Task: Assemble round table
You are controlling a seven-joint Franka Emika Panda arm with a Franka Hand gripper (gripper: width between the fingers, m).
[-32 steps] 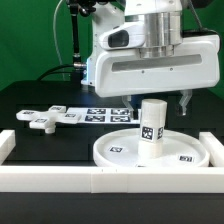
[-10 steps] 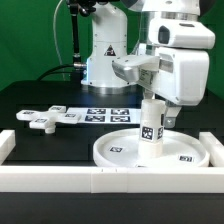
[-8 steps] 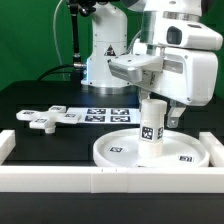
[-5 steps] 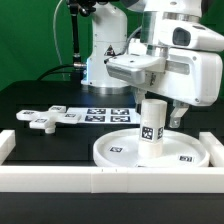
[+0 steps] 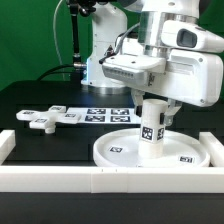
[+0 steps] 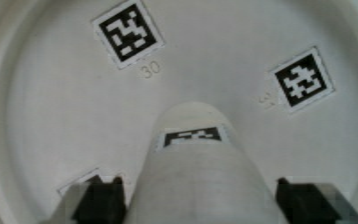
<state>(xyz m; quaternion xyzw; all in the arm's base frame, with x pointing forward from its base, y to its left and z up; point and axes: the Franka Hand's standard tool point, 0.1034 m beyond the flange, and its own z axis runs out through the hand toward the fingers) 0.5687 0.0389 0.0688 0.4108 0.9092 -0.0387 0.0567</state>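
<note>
Gripper point(image 6: 206, 198) closing, fingers straddling the short white plastic cylindrical leg point(image 5: 152, 128) with the pads up against it on both sides, wrist tilted above it; leg upright on the large white rimmed disc point(image 5: 112, 150), white cross-shaped foot piece point(image 5: 45, 117) well apart, long white border bar point(image 5: 60, 180) just in front of the disc.

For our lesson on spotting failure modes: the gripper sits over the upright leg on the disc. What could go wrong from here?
1. The gripper straddles the leg with its finger pads closing against it on each side. If it closes off-centre, one of the fingers may push the leg and tilt it.
2. The leg stands upright on the disc, but how firmly it is seated cannot be told. Turning or lifting it might drag the disc along.
</note>
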